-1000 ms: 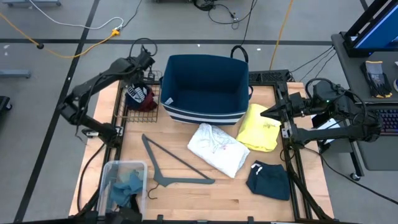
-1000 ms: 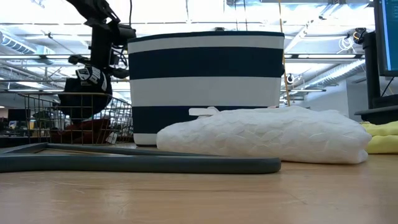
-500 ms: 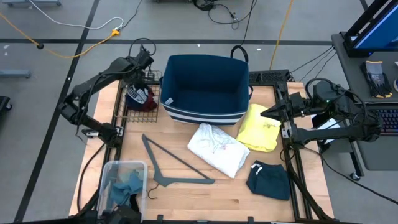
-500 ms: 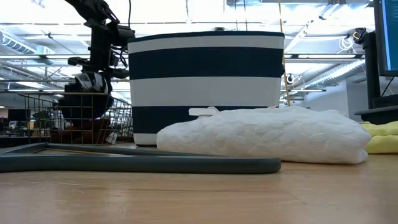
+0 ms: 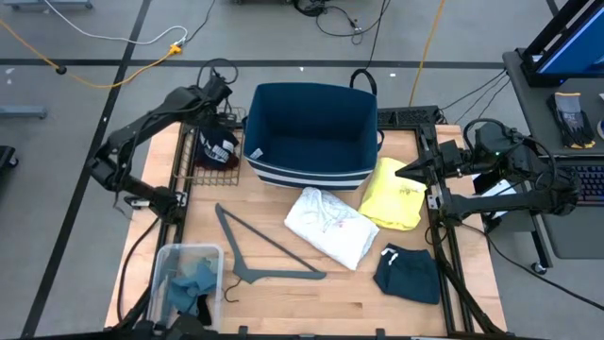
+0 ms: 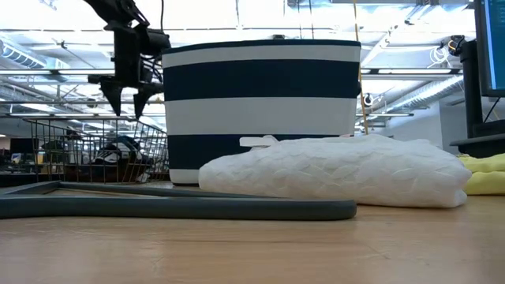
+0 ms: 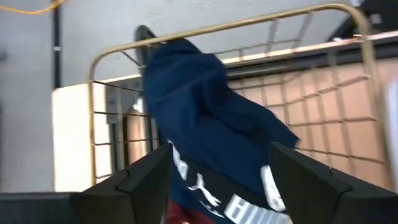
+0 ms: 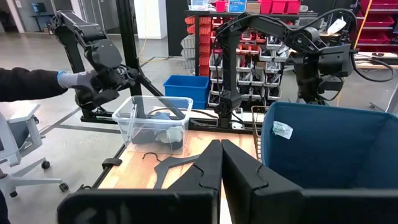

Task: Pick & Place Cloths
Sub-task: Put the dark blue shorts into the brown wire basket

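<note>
Navy cloth (image 7: 211, 149) lies in wire basket (image 7: 323, 93) below open left gripper (image 6: 126, 99)

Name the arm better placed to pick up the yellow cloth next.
Right. The right gripper, fingers shut, waits high above the table on the yellow cloth's side. The left gripper hangs open over the wire basket, across the striped bin.

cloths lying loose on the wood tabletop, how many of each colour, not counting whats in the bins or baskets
white: 1, the folded white cloth
yellow: 1, the yellow cloth
dark teal: 1, the dark teal cloth
total: 3
</note>
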Tool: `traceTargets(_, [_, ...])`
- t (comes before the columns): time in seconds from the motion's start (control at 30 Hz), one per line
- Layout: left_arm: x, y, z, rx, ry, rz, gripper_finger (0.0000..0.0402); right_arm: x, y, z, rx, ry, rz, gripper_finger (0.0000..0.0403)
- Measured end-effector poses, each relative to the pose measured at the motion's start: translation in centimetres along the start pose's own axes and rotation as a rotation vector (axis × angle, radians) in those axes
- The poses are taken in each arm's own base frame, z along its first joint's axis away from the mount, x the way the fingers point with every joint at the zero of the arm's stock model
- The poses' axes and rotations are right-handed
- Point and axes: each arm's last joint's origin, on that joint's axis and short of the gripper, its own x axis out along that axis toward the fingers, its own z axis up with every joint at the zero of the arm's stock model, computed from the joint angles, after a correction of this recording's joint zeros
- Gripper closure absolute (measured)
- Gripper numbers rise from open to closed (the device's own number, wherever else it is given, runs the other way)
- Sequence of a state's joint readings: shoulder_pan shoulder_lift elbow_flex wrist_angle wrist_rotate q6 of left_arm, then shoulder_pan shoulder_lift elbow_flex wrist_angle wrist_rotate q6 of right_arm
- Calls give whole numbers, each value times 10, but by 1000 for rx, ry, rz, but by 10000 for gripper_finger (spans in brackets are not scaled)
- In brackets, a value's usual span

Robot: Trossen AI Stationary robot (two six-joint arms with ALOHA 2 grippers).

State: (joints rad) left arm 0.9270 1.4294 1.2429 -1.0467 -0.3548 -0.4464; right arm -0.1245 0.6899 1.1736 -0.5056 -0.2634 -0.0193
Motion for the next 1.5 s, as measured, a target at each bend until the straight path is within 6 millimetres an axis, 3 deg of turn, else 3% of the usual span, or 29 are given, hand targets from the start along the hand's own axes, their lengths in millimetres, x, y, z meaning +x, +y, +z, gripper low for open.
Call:
traceTargets(0.17, [-20,3,-6,-25,-25,-104,131,0,0,0,0,0,0,403])
traceTargets(0.4, [-72,8,-30,-49,-146,-277,140,0,0,0,0,1,0,403])
traceTargets(0.53, [-102,11,-50,5,-228,-382,180,0,0,-3,20,31,-6,403])
traceTargets(0.73, [-137,22,-77,45,-316,-533,270,-1,-2,-16,99,160,-93,403])
traceTargets(1.0, [-161,28,-95,107,-414,-686,391,-5,-1,-31,221,315,-127,403])
traceTargets(1.5, [-192,11,-109,374,-603,-946,398,-3,13,-42,205,461,1,403])
